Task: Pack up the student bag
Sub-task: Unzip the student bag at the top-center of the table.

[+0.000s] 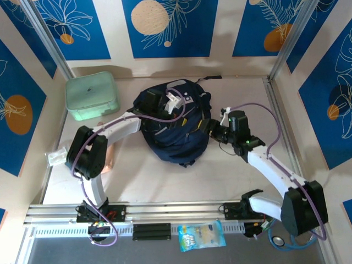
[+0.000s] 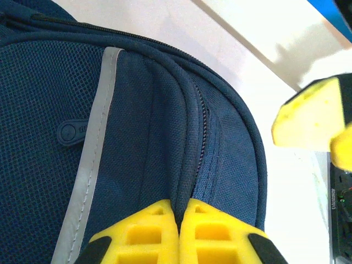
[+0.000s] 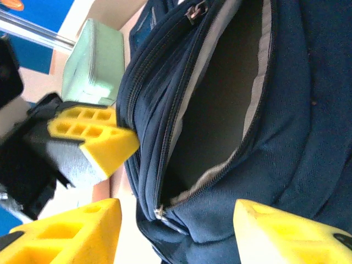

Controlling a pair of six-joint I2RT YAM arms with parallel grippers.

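Zips gape on the student bag (image 1: 176, 135), which lies in the middle of the table (image 1: 231, 181). Its main pocket is open and shows a dark, pale-edged lining in the right wrist view. The left gripper (image 2: 180, 206) is clamped on a ridge of the bag's navy cloth beside a zip, its yellow fingers pressed together with the fold between them. Its arm rises from the near left base, bends at the elbow and reaches across to the bag's far top. The right gripper (image 3: 177, 206) stands wide, its fingers well apart in front of the open pocket at the bag's right flank. That arm stretches in from the near right corner, forearm angled toward the bag. A mint green box (image 1: 91, 98) sits well apart at the far left. A snack packet (image 1: 202, 235) lies at the near rail.
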